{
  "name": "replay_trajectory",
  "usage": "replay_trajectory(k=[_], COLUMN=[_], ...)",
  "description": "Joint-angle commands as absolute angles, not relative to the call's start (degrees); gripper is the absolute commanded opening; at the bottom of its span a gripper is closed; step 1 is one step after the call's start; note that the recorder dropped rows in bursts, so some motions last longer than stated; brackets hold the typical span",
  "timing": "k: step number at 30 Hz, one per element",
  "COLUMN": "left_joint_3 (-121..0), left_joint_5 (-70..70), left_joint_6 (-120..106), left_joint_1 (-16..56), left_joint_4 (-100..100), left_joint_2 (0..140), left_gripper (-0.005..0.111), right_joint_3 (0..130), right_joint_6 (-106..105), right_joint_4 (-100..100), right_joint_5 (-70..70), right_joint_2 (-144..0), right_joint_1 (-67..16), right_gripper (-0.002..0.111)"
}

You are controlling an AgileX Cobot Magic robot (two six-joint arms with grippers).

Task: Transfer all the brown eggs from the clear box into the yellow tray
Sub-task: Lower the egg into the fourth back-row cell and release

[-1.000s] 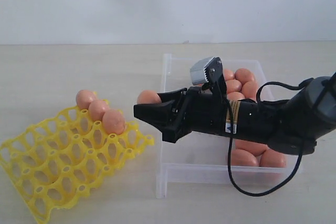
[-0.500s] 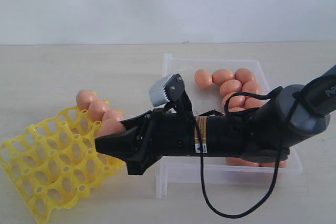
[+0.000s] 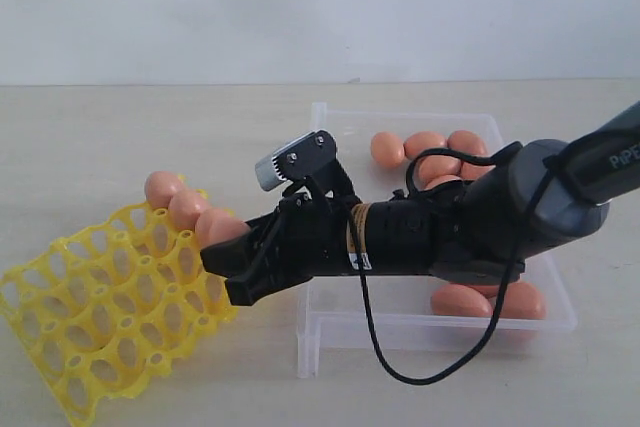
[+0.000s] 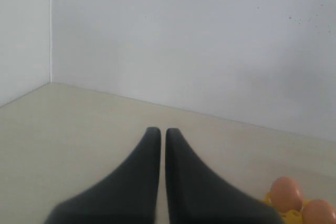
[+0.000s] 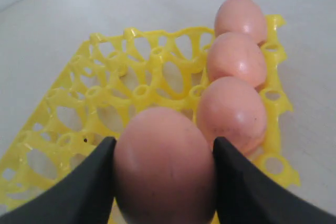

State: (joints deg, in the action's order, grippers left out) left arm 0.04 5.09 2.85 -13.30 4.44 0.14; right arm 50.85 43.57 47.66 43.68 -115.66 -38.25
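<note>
My right gripper [image 5: 164,148] is shut on a brown egg [image 5: 164,166], one black finger on each side of it. It hangs over the yellow tray [image 5: 105,93], beside a row of three eggs [image 5: 232,109] seated along one tray edge. In the exterior view the right gripper [image 3: 222,272] reaches left from the clear box [image 3: 320,117] to the tray [image 3: 90,297], with the held egg [image 3: 230,231] next to the row. Several eggs [image 3: 425,142] lie in the box. My left gripper [image 4: 158,132] is shut on nothing, above bare table.
The right arm and its black cable [image 3: 400,372] lie across the box's left wall and front rim. A pale wall stands behind the table. In the left wrist view two of the tray's eggs [image 4: 286,192] show at the corner.
The right gripper has carried the egg leftward out of the clear box and over to the tray's edge beside the three seated eggs. The left gripper has not visibly changed.
</note>
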Motion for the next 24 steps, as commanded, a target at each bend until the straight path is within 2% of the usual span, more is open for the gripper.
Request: replay_trajectory(k=[1,9,13,16,24], left_joint_3=[0.0,0.0,0.0,0.0,0.0], left_joint_5=[4.29,4.29,4.39,4.39,4.39], left_joint_6=[3.36,3.36,3.36,3.36,3.36], left_joint_1=[-13.39,-13.39,-13.39,-13.39,-13.39], left_joint_4=[4.95,4.95,4.95,4.95,4.95], left_joint_2=[0.0,0.0,0.0,0.0,0.0], left_gripper=[0.004,0.004,0.004,0.004,0.004], right_joint_3=[50.64,50.64,49.97,49.95,49.95], right_joint_6=[42.79,42.46,47.0,49.94,47.89], right_joint_4=[47.83,47.07,53.34,55.94,49.6], right_joint_5=[38.22,36.04,49.03,59.13,55.05], right_joint_2=[-115.88,-115.88,-115.88,-115.88,-115.88], right_joint_1=[-38.27,-34.06,-32.05,-33.88,-42.86], right_gripper=[0.0,0.0,0.0,0.0,0.0])
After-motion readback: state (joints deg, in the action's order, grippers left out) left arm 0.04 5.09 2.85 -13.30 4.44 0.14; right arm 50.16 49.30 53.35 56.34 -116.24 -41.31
